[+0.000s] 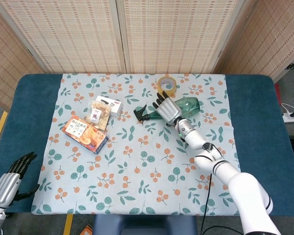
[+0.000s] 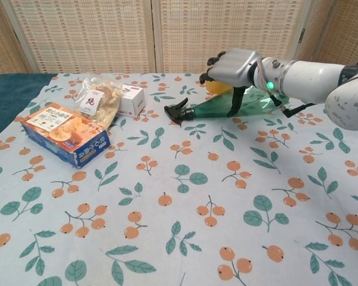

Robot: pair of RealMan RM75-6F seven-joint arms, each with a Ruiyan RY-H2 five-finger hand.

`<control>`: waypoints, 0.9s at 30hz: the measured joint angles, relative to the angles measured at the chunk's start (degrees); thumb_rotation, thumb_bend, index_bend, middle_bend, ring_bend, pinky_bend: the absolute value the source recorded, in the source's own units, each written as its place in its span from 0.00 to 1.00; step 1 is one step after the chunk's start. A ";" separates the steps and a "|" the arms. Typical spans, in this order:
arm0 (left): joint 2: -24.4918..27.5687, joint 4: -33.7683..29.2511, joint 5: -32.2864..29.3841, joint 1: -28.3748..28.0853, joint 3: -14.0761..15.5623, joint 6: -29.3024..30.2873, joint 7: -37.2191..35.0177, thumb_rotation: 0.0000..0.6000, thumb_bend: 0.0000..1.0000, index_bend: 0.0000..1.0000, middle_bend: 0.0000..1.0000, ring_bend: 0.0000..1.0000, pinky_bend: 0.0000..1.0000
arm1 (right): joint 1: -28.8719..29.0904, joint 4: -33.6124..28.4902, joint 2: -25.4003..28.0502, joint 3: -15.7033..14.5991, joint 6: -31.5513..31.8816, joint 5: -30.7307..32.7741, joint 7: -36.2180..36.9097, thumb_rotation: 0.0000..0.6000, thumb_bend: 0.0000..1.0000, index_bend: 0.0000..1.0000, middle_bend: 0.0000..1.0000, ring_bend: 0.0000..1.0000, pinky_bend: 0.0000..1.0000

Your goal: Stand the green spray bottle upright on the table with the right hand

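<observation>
Chest view: right hand arches, fingers apart, over the lying green spray bottle, gripping nothing; a loose grasp could roll it into the tape roll.

table | floral cloth | bottle, tape, snacks

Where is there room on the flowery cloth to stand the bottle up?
The near half of the floral tablecloth is bare. It is crowded at the far side: orange snack box, green spray bottle, yellow tape roll.
</observation>
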 measured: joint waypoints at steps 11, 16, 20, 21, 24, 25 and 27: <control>0.11 -0.16 0.21 -0.47 0.44 -1.11 -0.69 1.00 0.26 0.00 0.00 0.00 0.08 | 0.89 10.31 -5.84 -4.22 -1.76 -2.03 4.81 1.00 0.00 0.24 0.21 0.00 0.11; 0.38 -0.23 0.86 -0.72 1.05 -1.56 -1.25 1.00 0.27 0.00 0.00 0.00 0.08 | 1.07 14.55 -8.04 -5.46 -0.59 -3.06 6.65 1.00 0.00 0.35 0.28 0.02 0.12; 0.40 -0.13 0.85 -0.82 1.14 -1.74 -1.39 1.00 0.27 0.00 0.00 0.00 0.08 | 0.92 17.14 -9.44 -6.34 1.79 -3.91 8.07 1.00 0.00 0.49 0.37 0.10 0.18; 0.40 -0.06 0.80 -0.85 1.14 -1.78 -1.34 1.00 0.27 0.00 0.00 0.00 0.08 | 0.83 17.66 -9.74 -6.57 2.45 -4.14 8.47 1.00 0.00 0.53 0.40 0.13 0.19; 0.36 -0.04 0.72 -0.88 1.15 -1.89 -1.33 1.00 0.27 0.00 0.00 0.00 0.08 | 0.46 19.20 -10.67 -7.29 3.96 -4.79 9.77 1.00 0.00 0.63 0.47 0.19 0.23; 0.35 -0.05 0.67 -0.90 1.15 -1.95 -1.33 1.00 0.27 0.00 0.00 0.00 0.08 | 0.29 19.70 -10.93 -7.58 4.34 -5.02 10.20 1.00 0.00 0.66 0.49 0.21 0.24; 0.36 -0.09 0.57 -0.96 1.16 -2.09 -1.30 1.00 0.27 0.00 0.00 0.00 0.08 | 0.05 20.32 -11.24 -7.99 4.73 -5.34 10.78 1.00 0.00 0.68 0.51 0.24 0.25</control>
